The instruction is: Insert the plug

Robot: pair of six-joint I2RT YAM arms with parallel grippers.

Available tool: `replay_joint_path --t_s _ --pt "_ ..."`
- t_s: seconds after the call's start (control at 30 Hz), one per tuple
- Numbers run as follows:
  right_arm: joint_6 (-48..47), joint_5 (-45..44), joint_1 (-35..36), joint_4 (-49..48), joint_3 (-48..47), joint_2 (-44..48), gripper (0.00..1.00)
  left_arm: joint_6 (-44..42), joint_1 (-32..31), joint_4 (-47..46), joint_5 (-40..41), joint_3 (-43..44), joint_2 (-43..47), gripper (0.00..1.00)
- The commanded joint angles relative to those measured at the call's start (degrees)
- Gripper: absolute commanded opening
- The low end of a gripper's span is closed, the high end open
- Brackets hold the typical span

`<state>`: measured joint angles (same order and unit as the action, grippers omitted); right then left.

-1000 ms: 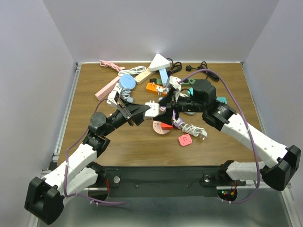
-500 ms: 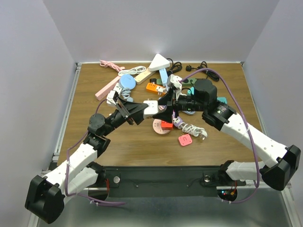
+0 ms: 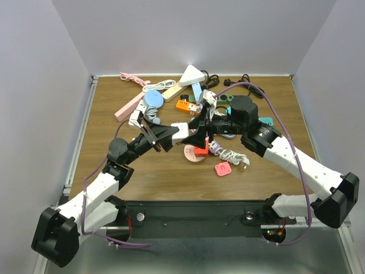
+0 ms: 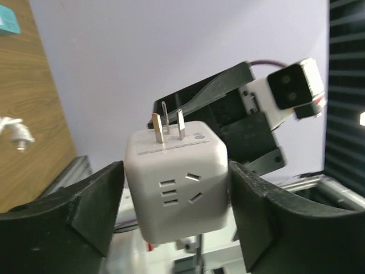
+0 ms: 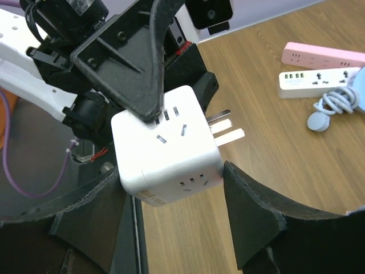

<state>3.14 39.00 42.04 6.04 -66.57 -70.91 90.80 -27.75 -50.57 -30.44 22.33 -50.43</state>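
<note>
The white cube adapter [image 5: 165, 154] hung in the air over the middle of the bench [image 3: 102, 125], between the two arms where they met. The right end effector [image 5: 171, 171] pinched it, one finger pressed against each of two opposite sides. The adapter's metal prongs [image 5: 225, 127] stuck out sideways and sat in no socket. The left end effector [image 4: 175, 177] flanked the same cube from the opposite direction. One of its black fingers [image 5: 142, 68] lay across a socket face, but whether it was gripping or standing just clear could not be told. On the bench beyond lay a pink power strip [image 5: 322, 55] and a white power strip [image 5: 311, 83], side by side, well apart from the cube.
</note>
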Motion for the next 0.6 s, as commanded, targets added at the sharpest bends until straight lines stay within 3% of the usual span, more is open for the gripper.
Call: replay_joint_path --t_s 0.0,0.03,0.13,0.37,0.57 --pt "4.3 -1.1 0.8 -3.8 0.8 0.4 0.35 -6.7 0.5 -2.4 -4.4 1.4 -1.3 0.88" --pt "4.4 -1.1 0.8 -3.6 1.3 0.6 0.35 -7.3 0.8 -2.4 -4.6 1.7 -1.6 0.94" --pt "5.0 -1.4 0.8 -3.4 2.7 1.3 0.35 -8.4 1.6 -2.3 -5.1 2.7 -3.0 0.99" --pt "7.8 -3.2 0.8 -2.4 5.6 2.4 0.34 -14.1 3.8 -0.4 -7.0 4.1 -4.8 0.99" --pt "9.9 -6.0 0.7 -0.3 6.1 1.1 0.34 -26.5 5.0 12.7 -5.0 7.6 -4.8 0.99"
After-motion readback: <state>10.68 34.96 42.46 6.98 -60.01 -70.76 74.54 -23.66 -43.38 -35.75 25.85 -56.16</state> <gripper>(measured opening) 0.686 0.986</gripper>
